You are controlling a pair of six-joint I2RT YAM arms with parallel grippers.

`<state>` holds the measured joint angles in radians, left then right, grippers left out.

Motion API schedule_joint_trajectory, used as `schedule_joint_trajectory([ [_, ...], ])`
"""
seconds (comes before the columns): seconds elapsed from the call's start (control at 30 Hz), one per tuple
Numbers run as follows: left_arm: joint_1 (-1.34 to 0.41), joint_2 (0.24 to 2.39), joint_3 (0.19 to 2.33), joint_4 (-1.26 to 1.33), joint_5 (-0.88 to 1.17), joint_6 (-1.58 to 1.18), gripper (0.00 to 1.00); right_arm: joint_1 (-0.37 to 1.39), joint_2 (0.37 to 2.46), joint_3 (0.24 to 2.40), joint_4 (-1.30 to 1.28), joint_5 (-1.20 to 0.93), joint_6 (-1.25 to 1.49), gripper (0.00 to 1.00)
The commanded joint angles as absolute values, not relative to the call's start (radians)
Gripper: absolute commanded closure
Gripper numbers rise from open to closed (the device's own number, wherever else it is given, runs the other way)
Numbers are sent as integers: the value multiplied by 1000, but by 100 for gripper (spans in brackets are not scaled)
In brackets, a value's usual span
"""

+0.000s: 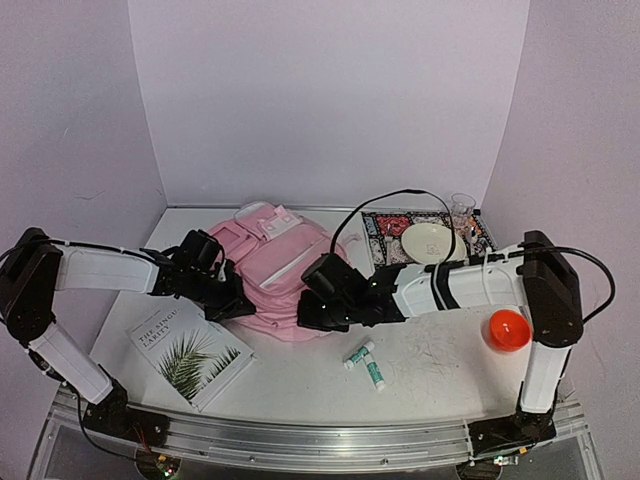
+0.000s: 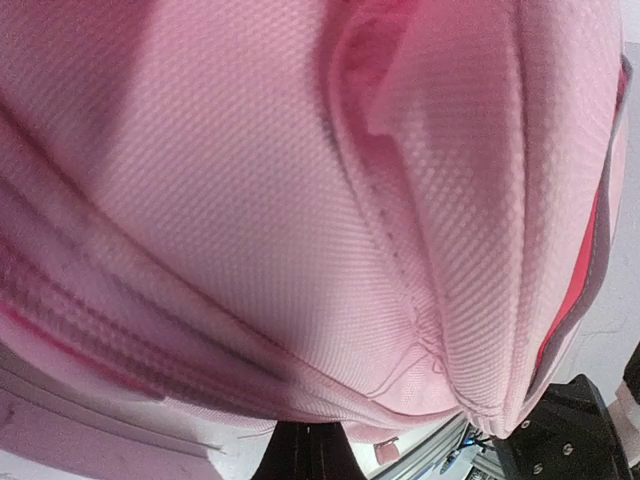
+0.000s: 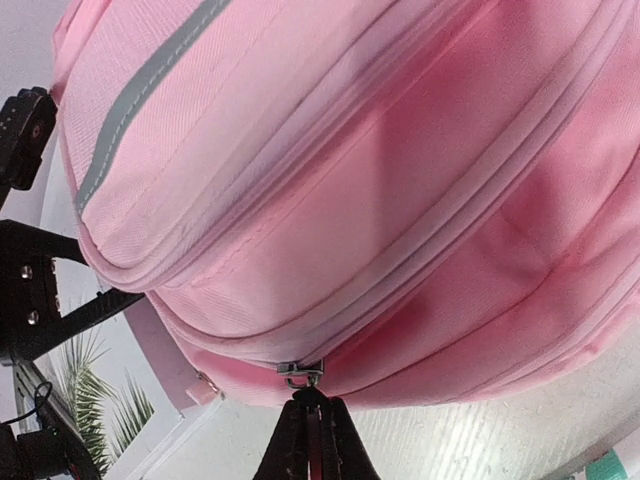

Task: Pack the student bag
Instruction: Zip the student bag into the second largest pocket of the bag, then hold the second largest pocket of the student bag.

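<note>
Student bag (image 1: 280,270): pink, soft woven fabric, lying flat at mid-table between both arms; probably light and limp, prone to sag, so best taken at a seam or the zip pull (image 3: 300,374). Right gripper (image 3: 310,410): clenched on that pull at the bag's near edge. Left gripper (image 1: 232,300): closed against the bag's left side, whether pinching fabric cannot be told; book (image 1: 190,355) lies just to the near side.

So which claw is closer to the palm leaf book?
Left. The left claw is at the student bag's left edge, just beyond the book. The right claw is further right, on a zipper pull at the bag's near edge.
</note>
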<state>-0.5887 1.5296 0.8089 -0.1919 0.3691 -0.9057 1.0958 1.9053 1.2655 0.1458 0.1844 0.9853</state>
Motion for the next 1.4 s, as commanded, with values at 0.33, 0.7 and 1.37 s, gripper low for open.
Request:
schedule_joint_trajectory([
  [0.33,-272,1535,931,-370,141,-674,100,1081,1832,1282,32,172,783,100],
  [0.7,-182,1648,1078,-397,135,-617,100,1095,1975,1424,167,-22,752,100],
  [1.37,-352,1263,872,-415,250,-968,41,1095,2079,1566,239,-104,707,100],
])
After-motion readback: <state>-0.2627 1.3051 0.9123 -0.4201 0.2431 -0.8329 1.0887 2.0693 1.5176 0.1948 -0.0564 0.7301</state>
